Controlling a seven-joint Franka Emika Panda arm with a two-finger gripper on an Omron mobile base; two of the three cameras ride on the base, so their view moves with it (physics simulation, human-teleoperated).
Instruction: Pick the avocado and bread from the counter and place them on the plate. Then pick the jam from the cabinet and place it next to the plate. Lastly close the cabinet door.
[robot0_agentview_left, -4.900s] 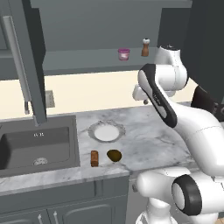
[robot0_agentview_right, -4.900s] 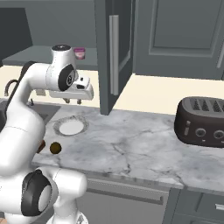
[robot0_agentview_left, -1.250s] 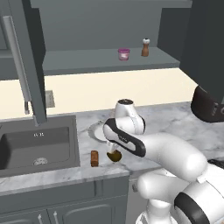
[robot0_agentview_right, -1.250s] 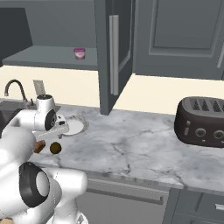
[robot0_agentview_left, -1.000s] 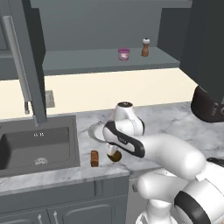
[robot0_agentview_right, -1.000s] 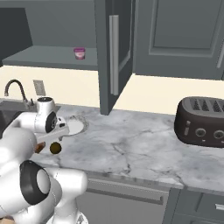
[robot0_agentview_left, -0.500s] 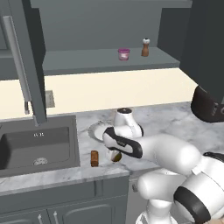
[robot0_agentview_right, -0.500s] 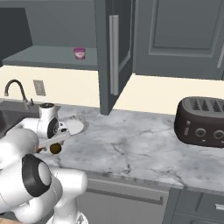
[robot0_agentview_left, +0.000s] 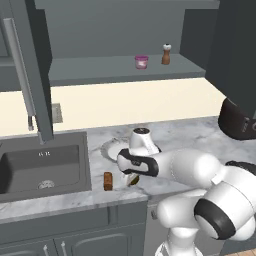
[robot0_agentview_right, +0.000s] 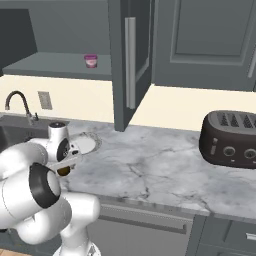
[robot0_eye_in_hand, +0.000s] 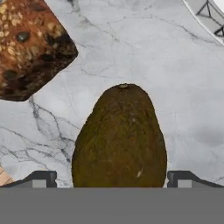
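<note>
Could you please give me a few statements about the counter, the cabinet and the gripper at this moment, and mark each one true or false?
1. The avocado lies on the marble counter, between the two fingertips of the gripper. True.
2. The bread already sits on the plate. False: it is on the counter beside the avocado, and the plate holds no food.
3. The jam stands on the cabinet shelf. True.
4. The cabinet door is closed. False: it stands open.
5. The toaster stands in the sink. False: it is on the counter, at the end far from the sink.
</note>
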